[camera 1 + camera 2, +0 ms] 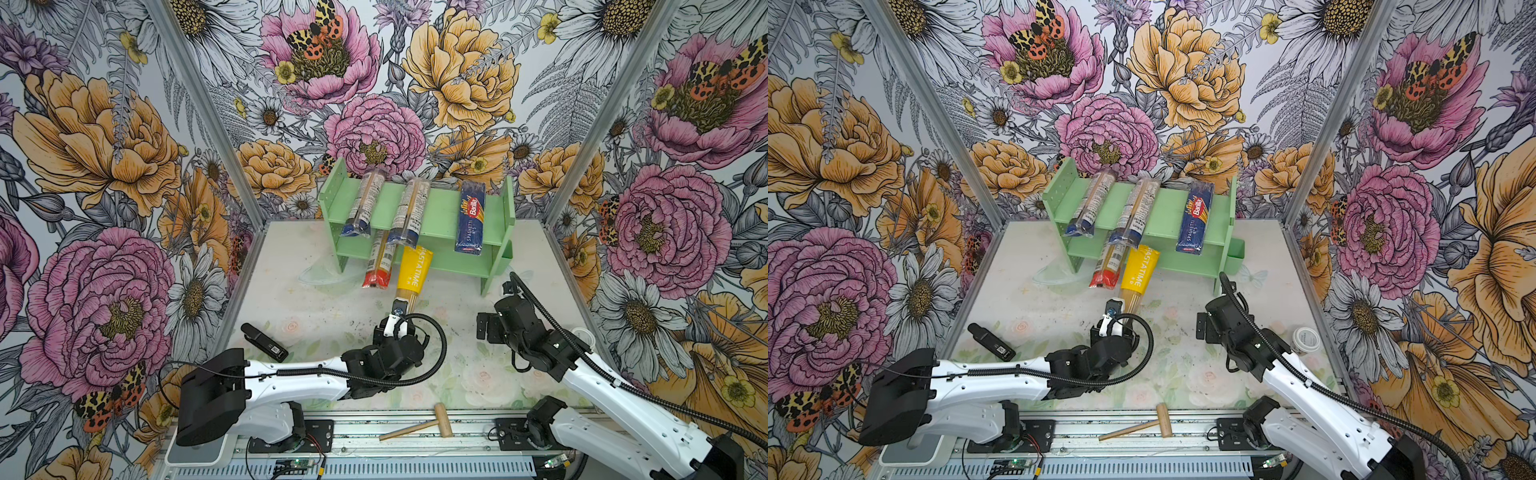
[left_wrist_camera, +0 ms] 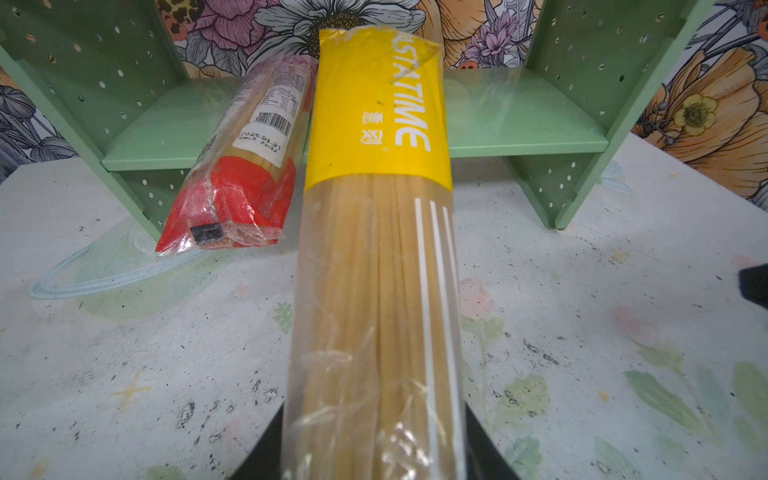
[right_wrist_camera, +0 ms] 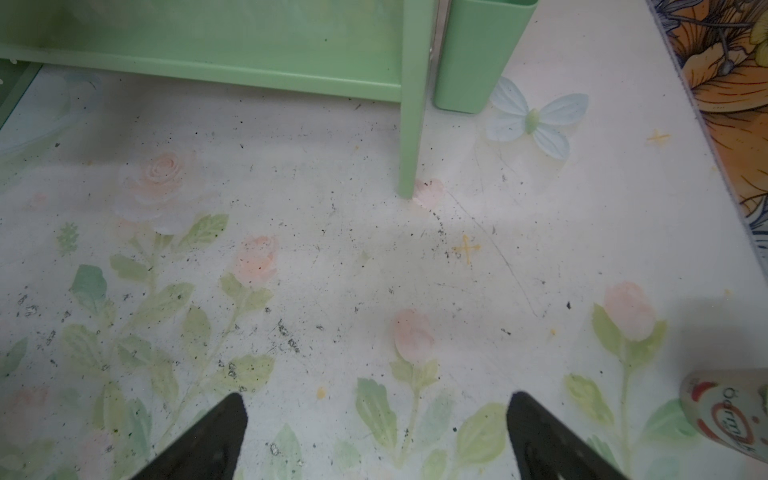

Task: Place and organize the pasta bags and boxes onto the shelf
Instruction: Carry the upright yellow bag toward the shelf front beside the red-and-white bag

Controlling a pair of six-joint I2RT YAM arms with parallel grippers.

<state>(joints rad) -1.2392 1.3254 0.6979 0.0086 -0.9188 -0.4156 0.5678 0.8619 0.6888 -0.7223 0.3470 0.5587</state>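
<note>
Yellow bag (image 1: 413,268) of spaghetti, shown in both top views and the left wrist view (image 2: 376,249). Its clear near end is clamped between the jaws of the left gripper (image 1: 400,309), above the table (image 1: 316,316). Its yellow far end reaches in over the lower tier of the shelf (image 1: 440,208), beneath the upper tier; whether it rests on the board cannot be told. Just beside it, on the left in a top view, lies the red-ended bag (image 1: 378,266), far end on the lower tier and red end (image 2: 232,178) sloping out past the front edge toward the table. On the upper tier lie two blue-ended bags (image 1: 360,203) (image 1: 409,212), side by side at left and centre, blue ends overhanging the front edge. The dark blue box (image 1: 471,218) lies at the right of the same tier, also overhanging. The right gripper (image 3: 376,440) hangs empty with jaws spread wide above bare table, near the shelf's front right leg and a green cup (image 3: 482,54) beside that leg. Also present: a stapler (image 1: 264,341) at the table's left, a jar (image 1: 1305,340) at its right edge, and a mallet (image 1: 419,426) on the front rail
</note>
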